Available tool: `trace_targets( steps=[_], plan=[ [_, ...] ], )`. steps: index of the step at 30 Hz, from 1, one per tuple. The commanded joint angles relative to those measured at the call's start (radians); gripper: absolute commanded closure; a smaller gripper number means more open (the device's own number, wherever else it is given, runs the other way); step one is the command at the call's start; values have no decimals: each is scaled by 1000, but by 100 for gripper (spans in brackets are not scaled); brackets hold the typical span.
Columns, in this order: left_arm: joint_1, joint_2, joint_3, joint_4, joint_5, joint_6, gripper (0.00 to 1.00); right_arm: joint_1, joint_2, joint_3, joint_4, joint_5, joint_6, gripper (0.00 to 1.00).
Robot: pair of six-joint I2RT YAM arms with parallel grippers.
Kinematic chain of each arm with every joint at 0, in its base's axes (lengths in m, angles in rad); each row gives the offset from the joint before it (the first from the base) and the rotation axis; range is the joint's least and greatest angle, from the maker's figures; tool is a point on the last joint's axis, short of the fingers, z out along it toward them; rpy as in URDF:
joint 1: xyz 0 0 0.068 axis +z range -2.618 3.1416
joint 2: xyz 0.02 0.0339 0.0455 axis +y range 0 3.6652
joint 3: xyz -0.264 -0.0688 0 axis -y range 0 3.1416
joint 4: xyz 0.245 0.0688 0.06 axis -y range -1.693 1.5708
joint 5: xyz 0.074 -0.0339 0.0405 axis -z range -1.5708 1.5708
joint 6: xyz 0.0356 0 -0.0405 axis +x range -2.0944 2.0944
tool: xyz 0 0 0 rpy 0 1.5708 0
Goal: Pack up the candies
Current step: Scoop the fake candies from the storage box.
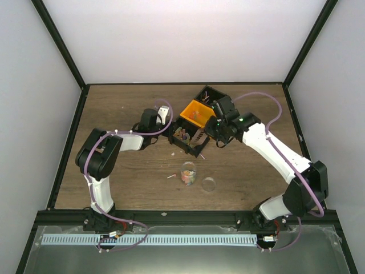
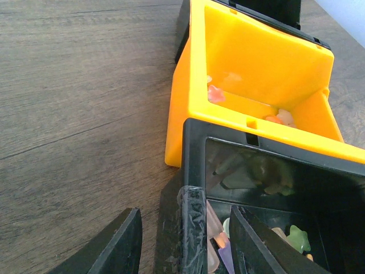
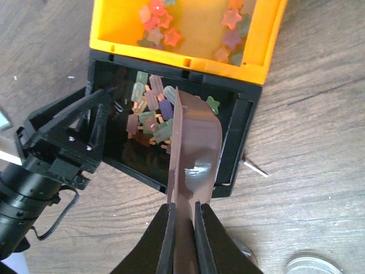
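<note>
The candies show as tiny stars (image 3: pixel 165 28) in the orange bin (image 3: pixel 171 58) and stick-shaped sweets (image 3: pixel 149 111) in the black bin (image 3: pixel 246 137) beside it. More candies fill a small clear cup (image 1: pixel 188 173) nearer the arms. My right gripper (image 3: pixel 183 208) is shut on the handle of a brown scoop (image 3: pixel 197 142), whose blade reaches over the black bin's sweets. My left gripper (image 2: pixel 183 212) straddles the black bin's left wall. One finger stands outside the bin and one inside, with a gap on each side.
A clear round lid (image 1: pixel 209 184) lies right of the cup. One loose sweet (image 1: pixel 171 176) lies left of the cup, and a thin white stick (image 3: pixel 255 167) is beside the black bin. Another black bin (image 1: pixel 208 94) stands behind the orange one.
</note>
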Motion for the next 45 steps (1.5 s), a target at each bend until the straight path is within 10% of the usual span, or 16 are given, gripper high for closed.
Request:
trace_targets(
  steps=[1, 21, 45],
  plan=[
    [0, -4, -11, 26, 2, 11, 56, 10, 4, -40, -6, 9, 54, 99],
    [0, -18, -34, 59, 41, 9, 55, 60, 297, 246, -252, 123, 79, 99],
    [2, 8, 0, 9, 89, 51, 58, 29, 335, -58, 206, -61, -60, 99]
  ],
)
